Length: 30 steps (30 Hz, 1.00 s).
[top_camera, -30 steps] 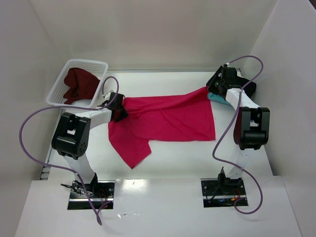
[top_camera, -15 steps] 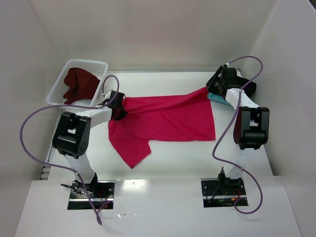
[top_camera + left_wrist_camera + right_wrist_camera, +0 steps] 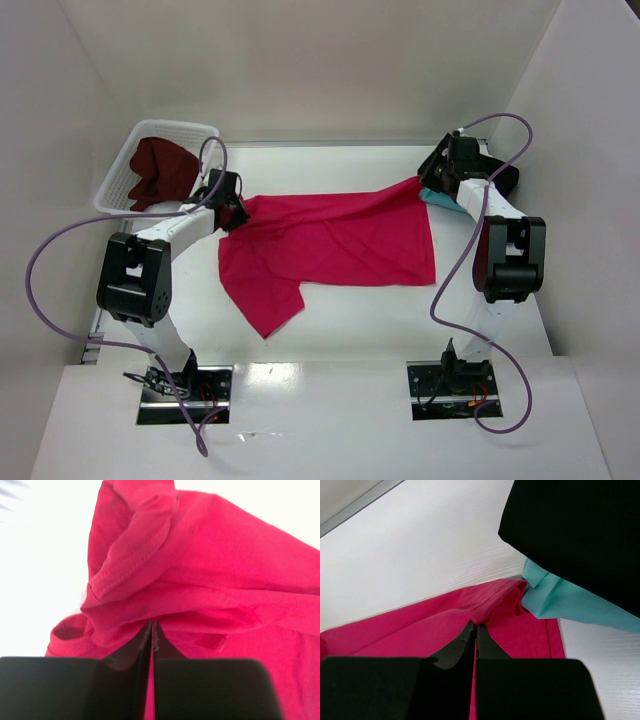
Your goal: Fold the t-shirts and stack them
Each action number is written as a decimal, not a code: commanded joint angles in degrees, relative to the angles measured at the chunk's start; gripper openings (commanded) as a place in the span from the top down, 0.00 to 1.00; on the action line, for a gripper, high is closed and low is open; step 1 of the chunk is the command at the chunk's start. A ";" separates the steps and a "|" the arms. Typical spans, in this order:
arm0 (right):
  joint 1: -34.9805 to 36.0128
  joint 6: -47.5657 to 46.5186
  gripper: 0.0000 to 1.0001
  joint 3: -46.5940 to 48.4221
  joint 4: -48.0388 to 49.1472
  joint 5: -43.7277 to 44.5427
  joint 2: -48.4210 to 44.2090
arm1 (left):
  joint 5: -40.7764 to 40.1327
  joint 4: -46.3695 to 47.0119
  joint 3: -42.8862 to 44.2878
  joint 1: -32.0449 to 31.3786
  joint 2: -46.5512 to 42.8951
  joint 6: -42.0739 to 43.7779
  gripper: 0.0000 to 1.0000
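The crimson-pink t-shirt [image 3: 335, 243] lies spread across the middle of the table, one sleeve trailing toward the near left. My left gripper [image 3: 231, 211] is at its far left corner. In the left wrist view the left gripper [image 3: 151, 625] is shut on a bunched fold of the pink cloth [image 3: 200, 555]. My right gripper [image 3: 426, 184] holds the far right corner. The right wrist view shows the right gripper [image 3: 474, 626] pinching the pink hem [image 3: 495, 597]. The black t-shirt [image 3: 580, 535] lies over the teal t-shirt [image 3: 570, 602] just beyond. The dark maroon t-shirt [image 3: 160, 172] sits in the basket.
The white lattice basket [image 3: 175, 127] stands at the far left corner. The black t-shirt [image 3: 505, 180] and teal t-shirt [image 3: 441, 198] are piled at the far right by the wall. White walls enclose the table on three sides. Purple cables loop beside both arms.
My left gripper closed on the shirt's far left corner and moved up and to the left with it, drawing that edge out. The right arm has not moved.
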 commanded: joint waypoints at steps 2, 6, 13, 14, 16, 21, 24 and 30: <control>0.55 -0.96 1.00 1.37 2.17 0.62 0.62 | 1.75 -0.80 0.42 0.06 -0.65 1.77 0.98; 0.55 -0.96 1.00 1.37 1.64 1.15 0.62 | 3.07 -0.80 0.42 0.06 -0.03 1.77 0.76; 0.55 -0.96 1.00 1.37 1.64 1.15 0.62 | 5.89 1.92 -4.93 0.06 -1.36 1.15 0.57; 0.55 -0.96 1.00 1.37 1.64 1.15 0.62 | 5.89 1.92 -4.94 0.06 -0.74 1.15 0.57; 0.55 -0.96 1.00 1.37 1.64 1.15 0.62 | 5.37 1.92 -4.94 0.06 -0.74 1.15 0.57; 0.55 -0.96 1.00 1.37 1.64 1.15 1.15 | 3.35 2.45 -4.42 0.06 0.41 1.15 0.57; 0.55 -0.96 1.00 1.37 1.11 1.15 1.15 | 2.73 2.98 -3.80 0.06 1.55 1.15 0.57; 0.55 -1.49 1.00 1.37 1.11 1.67 1.15 | 0.98 4.12 -3.18 0.06 4.18 0.54 0.59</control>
